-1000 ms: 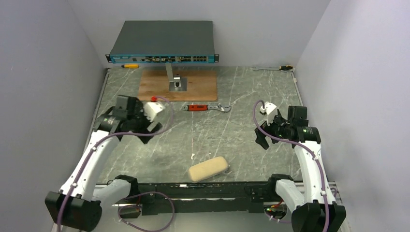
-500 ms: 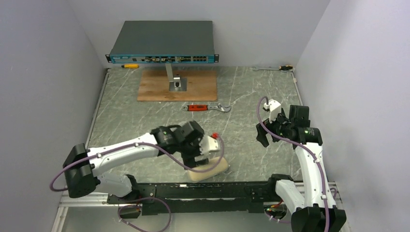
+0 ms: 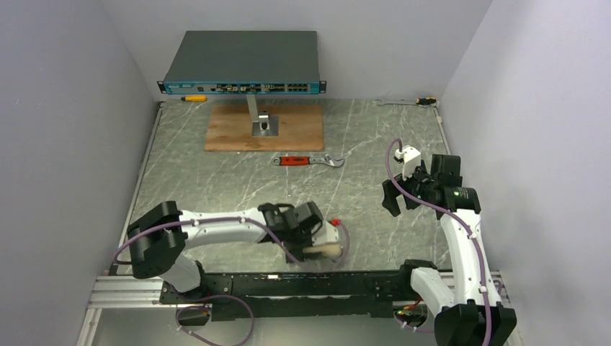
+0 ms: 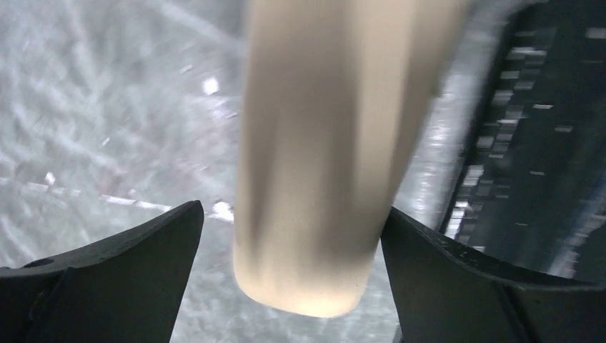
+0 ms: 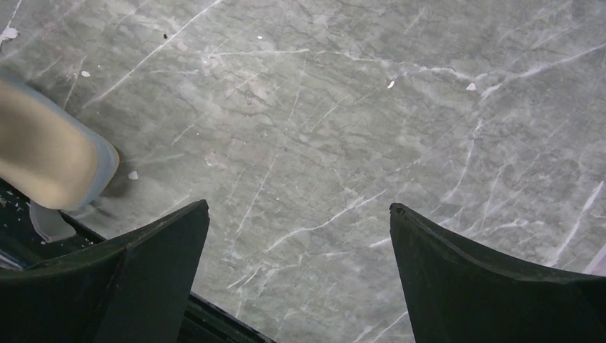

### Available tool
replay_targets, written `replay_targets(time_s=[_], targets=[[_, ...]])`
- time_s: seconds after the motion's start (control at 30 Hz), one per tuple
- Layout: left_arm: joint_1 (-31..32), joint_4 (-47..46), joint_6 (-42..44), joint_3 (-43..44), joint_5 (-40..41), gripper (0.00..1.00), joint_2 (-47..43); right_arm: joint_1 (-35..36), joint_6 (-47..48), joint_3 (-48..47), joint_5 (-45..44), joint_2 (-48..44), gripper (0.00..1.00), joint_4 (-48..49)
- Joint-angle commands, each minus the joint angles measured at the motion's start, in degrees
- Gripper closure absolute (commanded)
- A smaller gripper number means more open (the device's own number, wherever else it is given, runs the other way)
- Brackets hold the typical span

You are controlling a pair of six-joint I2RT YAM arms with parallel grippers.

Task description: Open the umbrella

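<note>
At the near edge of the table (image 3: 216,180), close to its middle, the folded umbrella (image 3: 326,250) lies flat. The left gripper (image 4: 293,211) is down over it with its jaws spread wide, one finger on each side of the pale fabric and not clamped on it. The view is too blurred to tell whether they touch. Well off to the right, the right gripper (image 5: 299,208) hangs above bare stone, jaws wide and empty. A red-handled wrench (image 3: 308,161) lies further back.
</note>
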State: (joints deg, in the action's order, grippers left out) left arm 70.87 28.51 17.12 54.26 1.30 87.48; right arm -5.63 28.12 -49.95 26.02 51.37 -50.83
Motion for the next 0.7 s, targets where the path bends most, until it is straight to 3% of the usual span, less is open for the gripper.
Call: replay_targets(time_s=[0.0,0.13,0.27,0.5,0.67], targets=[[-13.29,-2.33,3.06,4.14,2.88,0.02,1.48,-0.08,-0.93,-3.09,2.26,0.64,0.00,2.15],[-22.86,-8.74,11.63,10.45,8.19,0.02,4.35,-0.10,-0.24,-2.25,4.92,1.32,0.00,2.00],[-29.27,-4.79,8.83,16.52,1.43,0.02,3.03,0.00,0.10,-1.86,8.71,2.51,0.00,2.03],[-38.24,-1.46,-3.01,6.01,-13.66,0.02,-6.60,1.40,0.79,0.53,12.60,3.52,0.02,4.95],[-39.37,-1.05,-4.90,3.61,-16.66,0.21,-3.45,4.54,3.28,0.43,12.22,5.31,0.04,4.38]])
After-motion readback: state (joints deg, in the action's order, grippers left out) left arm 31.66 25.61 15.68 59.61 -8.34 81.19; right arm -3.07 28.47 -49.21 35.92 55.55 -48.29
